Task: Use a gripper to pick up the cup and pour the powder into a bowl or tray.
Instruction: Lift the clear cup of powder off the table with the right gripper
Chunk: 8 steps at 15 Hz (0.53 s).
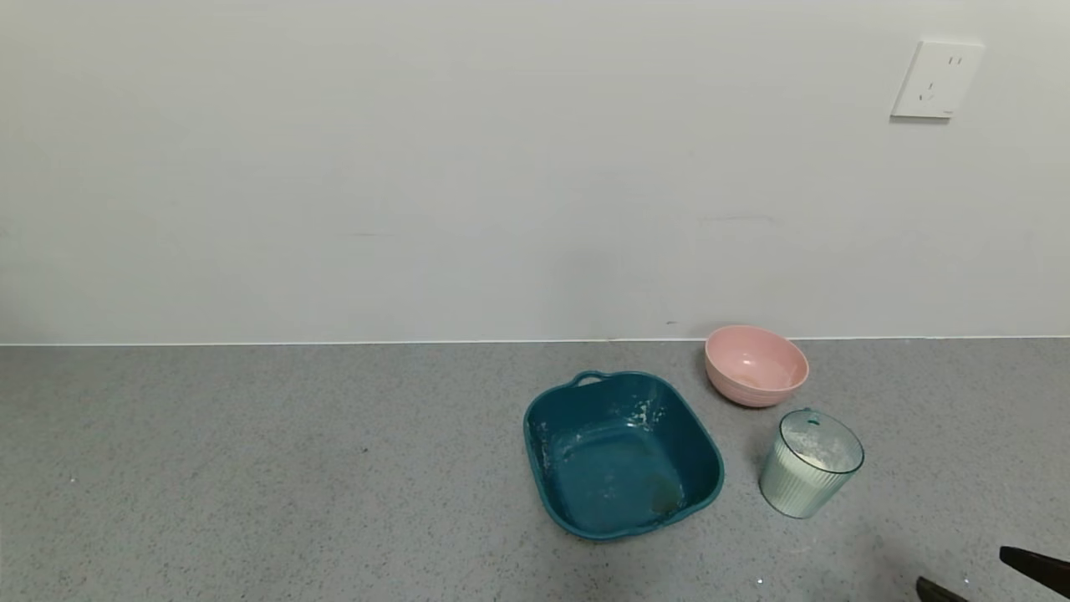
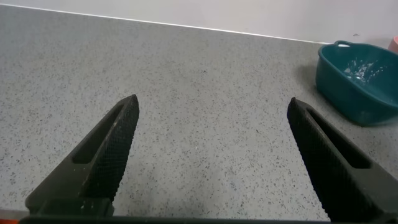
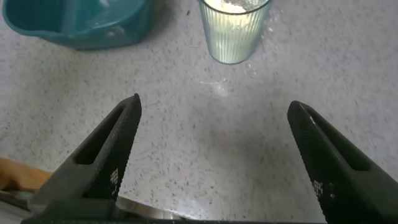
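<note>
The ribbed pale blue-green cup [image 1: 809, 465] stands upright on the grey counter, right of the dark teal basin [image 1: 623, 456]. White powder [image 1: 812, 458] lies inside the cup. My right gripper [image 1: 974, 577] shows at the bottom right corner of the head view, nearer than the cup and apart from it. In the right wrist view it [image 3: 213, 106] is open and empty, with the cup [image 3: 232, 30] ahead between its fingers and the basin [image 3: 81, 22] beside. My left gripper [image 2: 213, 102] is open and empty over bare counter, with the basin [image 2: 359, 81] far off.
A round pink bowl [image 1: 756, 365] stands behind the cup near the wall. The basin holds only powder smears. A wall socket [image 1: 936, 79] is at the upper right. Grey counter stretches to the left of the basin.
</note>
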Motion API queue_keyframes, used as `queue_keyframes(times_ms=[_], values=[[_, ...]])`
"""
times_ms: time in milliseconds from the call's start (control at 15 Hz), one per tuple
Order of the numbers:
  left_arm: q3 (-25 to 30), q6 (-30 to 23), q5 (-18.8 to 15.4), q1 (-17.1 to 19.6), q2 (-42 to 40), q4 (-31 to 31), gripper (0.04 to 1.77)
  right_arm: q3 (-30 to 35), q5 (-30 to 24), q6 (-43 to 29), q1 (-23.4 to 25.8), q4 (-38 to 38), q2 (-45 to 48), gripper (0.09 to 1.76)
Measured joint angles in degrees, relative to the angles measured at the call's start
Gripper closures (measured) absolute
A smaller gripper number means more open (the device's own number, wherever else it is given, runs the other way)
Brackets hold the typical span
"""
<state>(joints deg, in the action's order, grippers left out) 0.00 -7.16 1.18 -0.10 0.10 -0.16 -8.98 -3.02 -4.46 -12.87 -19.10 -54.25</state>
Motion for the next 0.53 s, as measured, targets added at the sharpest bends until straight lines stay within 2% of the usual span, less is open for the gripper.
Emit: queue_keyframes(times_ms=[200, 533], values=[[0.00, 0.00, 0.02, 0.00, 0.00, 0.02, 0.09, 0.85, 0.13, -3.04, -0.74, -5.28, -6.85, 0.14], [0.00, 0.00, 0.02, 0.00, 0.00, 0.00, 0.09, 0.98, 0.16, -3.77, -0.79, -14.17, -17.53, 0.14]])
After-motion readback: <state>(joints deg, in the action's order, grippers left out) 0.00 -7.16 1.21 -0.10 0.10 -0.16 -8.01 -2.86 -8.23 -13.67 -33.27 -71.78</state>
